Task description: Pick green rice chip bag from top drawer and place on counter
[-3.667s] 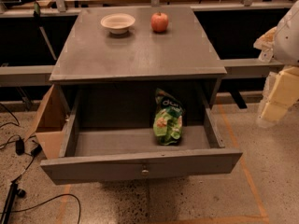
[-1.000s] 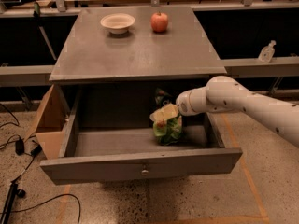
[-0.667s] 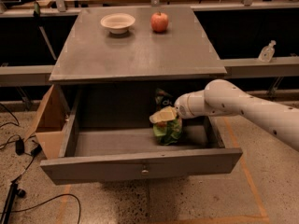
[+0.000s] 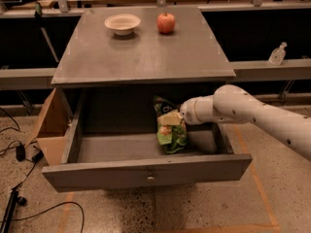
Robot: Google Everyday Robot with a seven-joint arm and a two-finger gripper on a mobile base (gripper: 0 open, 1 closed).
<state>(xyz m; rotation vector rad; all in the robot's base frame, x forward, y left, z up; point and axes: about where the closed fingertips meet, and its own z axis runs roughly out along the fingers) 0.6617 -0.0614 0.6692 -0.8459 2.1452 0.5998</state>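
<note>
The green rice chip bag lies in the right half of the open top drawer, dark band toward the back. My gripper reaches into the drawer from the right on a white arm and sits right over the bag's upper part, covering it. The counter is the grey cabinet top above the drawer.
A white bowl and a red apple stand at the counter's back. A clear small bottle sits on the right side shelf. A cardboard box leans at the drawer's left. Cables lie on the floor at left.
The arm came in from the right and went into the drawer. Over the last second the gripper edged slightly left and down onto the bag.
</note>
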